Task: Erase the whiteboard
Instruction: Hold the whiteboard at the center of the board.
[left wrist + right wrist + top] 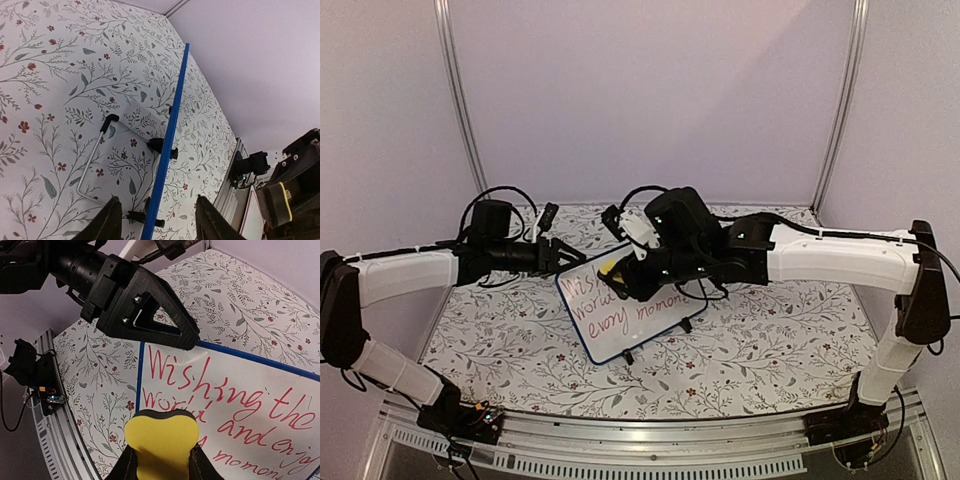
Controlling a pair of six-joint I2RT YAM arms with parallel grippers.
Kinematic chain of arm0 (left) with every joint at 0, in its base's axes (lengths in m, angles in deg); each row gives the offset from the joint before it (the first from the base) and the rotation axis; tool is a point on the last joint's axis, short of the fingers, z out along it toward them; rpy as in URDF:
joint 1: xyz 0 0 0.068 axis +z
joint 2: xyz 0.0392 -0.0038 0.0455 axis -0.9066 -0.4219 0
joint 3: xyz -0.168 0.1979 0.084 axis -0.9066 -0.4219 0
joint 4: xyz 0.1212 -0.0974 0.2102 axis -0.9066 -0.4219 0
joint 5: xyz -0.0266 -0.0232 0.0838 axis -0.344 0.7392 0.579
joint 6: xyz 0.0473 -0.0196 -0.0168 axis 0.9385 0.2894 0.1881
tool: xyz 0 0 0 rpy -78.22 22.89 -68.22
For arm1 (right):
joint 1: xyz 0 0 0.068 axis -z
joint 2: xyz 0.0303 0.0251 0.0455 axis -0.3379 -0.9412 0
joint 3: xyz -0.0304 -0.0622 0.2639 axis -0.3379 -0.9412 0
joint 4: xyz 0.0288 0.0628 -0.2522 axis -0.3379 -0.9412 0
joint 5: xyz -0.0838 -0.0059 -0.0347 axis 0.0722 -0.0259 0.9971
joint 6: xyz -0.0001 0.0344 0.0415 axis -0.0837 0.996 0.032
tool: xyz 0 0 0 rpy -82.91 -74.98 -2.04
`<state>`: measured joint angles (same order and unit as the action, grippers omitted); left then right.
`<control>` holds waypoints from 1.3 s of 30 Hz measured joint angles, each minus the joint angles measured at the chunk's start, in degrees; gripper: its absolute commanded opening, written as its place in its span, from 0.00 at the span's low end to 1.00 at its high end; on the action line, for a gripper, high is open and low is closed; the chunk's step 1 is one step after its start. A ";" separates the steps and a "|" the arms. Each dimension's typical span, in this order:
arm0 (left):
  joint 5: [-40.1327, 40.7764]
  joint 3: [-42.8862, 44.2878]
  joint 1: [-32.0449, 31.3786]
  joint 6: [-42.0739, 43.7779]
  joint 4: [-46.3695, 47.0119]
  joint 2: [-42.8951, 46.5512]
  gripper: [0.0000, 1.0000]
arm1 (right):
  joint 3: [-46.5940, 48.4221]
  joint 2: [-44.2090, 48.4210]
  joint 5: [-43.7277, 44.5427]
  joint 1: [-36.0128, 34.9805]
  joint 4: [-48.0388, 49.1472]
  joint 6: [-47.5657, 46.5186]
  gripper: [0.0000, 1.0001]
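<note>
Whiteboard (635,325) at mid-bench, turned at an angle to the arms, leaning back on a thin wire stand (92,160) with small black feet (162,145) on the floral cover. Dark-blue frame, rounded corners, red handwriting across the face, with "Wishing the", "world" and "moment" legible.

Left claw (563,256) at the board's far left corner, astride the blue edge: one finger on the stand side, the other on the written side. About half spread, with bench showing between frame and finger on both sides in the left wrist view, so no grip on anything.

Left arm up from its base at the near left corner to an elbow far out on the left. White forearm level from there toward the right, claw pointing along the bench at the board.

Right claw (160,460) closed tight on a yellow eraser block (160,437) with a dark layer on its far side, held at the start of the second written line. Touching the face or just off it: cannot tell.

Right arm up from the near right corner to a high elbow at the right edge. White forearm reaching left across the bench, wrist bent down over the board's upper part.

Bench (790,350) under a leaf-and-flower print, aluminium rail (650,440) along its near edge.
</note>
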<state>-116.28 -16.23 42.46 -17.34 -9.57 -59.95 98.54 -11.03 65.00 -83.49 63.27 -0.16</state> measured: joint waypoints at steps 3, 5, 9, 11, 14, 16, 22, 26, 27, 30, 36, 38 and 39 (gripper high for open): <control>-1.66 -0.20 0.02 -0.57 1.03 -0.98 0.39 | 1.40 -2.03 1.53 -0.68 -0.52 0.63 0.19; -2.60 -0.81 0.07 -1.05 1.84 -1.07 0.36 | 1.55 -3.02 2.05 -0.76 -0.55 1.01 0.19; -4.24 -1.75 0.11 -1.46 3.06 -1.07 0.35 | 1.55 -4.15 3.06 -0.87 -0.79 2.14 0.19; -4.87 -2.25 0.09 -1.46 3.63 -1.01 0.35 | 1.60 -4.26 3.34 -0.87 -0.81 2.80 0.19; -5.09 -3.10 0.09 -1.46 4.22 -0.70 0.34 | 1.88 -4.26 4.07 -0.87 -0.83 3.28 0.19; -5.18 -3.63 0.09 -1.46 4.22 -0.37 0.30 | 2.29 -4.31 4.68 -0.87 -0.94 3.32 0.19; -5.75 -4.15 0.09 -1.68 4.92 0.11 0.23 | 4.20 -5.84 6.19 -0.90 -0.94 3.32 0.19; -6.91 -4.74 0.09 -2.58 6.36 -0.02 0.17 | 4.13 -7.15 6.19 -1.14 -0.87 3.32 0.19; -7.41 -4.85 0.09 -2.86 6.99 -0.22 0.15 | 4.04 -7.39 6.16 -1.20 -0.79 3.30 0.19; -8.72 -5.27 0.09 -3.93 9.01 -1.16 0.09 | 3.87 -7.63 6.12 -1.49 -0.24 3.26 0.19; -9.64 -6.01 0.09 -5.33 11.02 -1.73 0.00 | 3.85 -7.67 6.12 -2.34 1.09 2.89 0.18; -9.68 -6.21 0.02 -5.49 11.13 -1.70 0.00 | 3.85 -7.85 6.19 -2.62 1.14 2.73 0.18; -9.64 -6.21 0.02 -5.49 11.19 -1.68 0.00 | 3.87 -8.02 6.25 -2.78 1.14 2.71 0.18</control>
<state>-125.92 -22.44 42.48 -22.82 1.62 -61.63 102.41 -19.06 71.25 -86.27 64.40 2.55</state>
